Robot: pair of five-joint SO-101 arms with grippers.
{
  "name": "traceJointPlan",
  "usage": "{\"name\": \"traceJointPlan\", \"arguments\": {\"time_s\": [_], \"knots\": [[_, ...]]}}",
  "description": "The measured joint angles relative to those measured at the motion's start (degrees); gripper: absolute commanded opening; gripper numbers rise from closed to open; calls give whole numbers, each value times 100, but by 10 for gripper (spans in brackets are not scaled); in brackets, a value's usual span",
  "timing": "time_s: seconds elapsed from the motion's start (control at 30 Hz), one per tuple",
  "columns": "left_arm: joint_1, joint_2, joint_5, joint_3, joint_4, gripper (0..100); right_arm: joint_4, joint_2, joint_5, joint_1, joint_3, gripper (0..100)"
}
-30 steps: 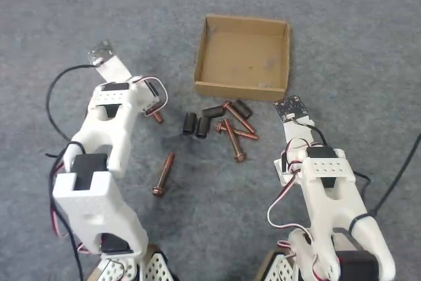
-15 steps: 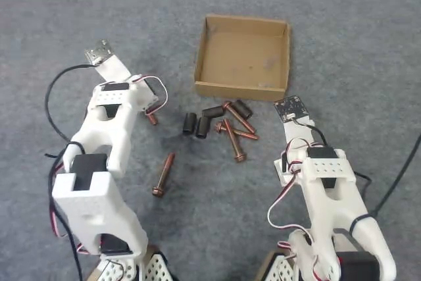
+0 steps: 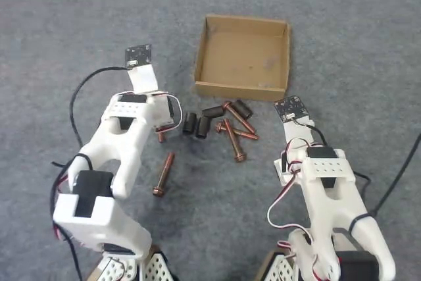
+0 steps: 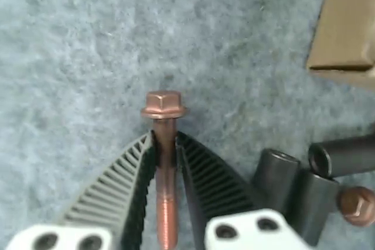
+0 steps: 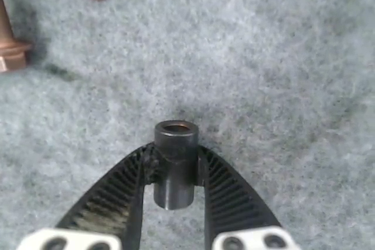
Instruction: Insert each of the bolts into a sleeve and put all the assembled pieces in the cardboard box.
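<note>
Left fingers [image 4: 150,149] are nearly shut, clamped on the held bolt [image 4: 164,106] by its shank. The hex head pokes out past the tips and the threaded end runs back between them. In the high view this bolt sits just beside a pair of black sleeves [image 3: 190,123] that touch each other on the grey table [image 3: 66,44]; can't tell if it rests on the table or is lifted. Right fingers [image 5: 147,157] are closed to a narrow gap around the held sleeve [image 5: 176,139], a black tube gripped by its sides with the open end pointing away from the wrist and grey table below it. The cardboard box [image 3: 240,90] sits open and upright toward the far side of the table, between the two arms. Just in front of its near wall is a loose pile of three bolts [image 3: 231,137] lying crossed over each other, with one sleeve on its side [image 3: 212,111] and another sleeve [image 3: 244,108] close to the box wall. A lone bolt [image 3: 164,173] lies flat well apart from the pile, nearer the left arm's base.
</note>
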Motion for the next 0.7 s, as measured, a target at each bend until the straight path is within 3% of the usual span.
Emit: {"name": "traceJointPlan", "arguments": {"time_s": [0.17, 0.37, 0.7], "knots": [[9, 0, -18, 0, 0, 20, 0, 0, 0, 0, 0, 6], [0, 0, -18, 0, 0, 148, 0, 0, 0, 0, 0, 6], [-9, 501, -18, -545, 387, 99, 0, 0, 0, 0, 0, 6]]}}
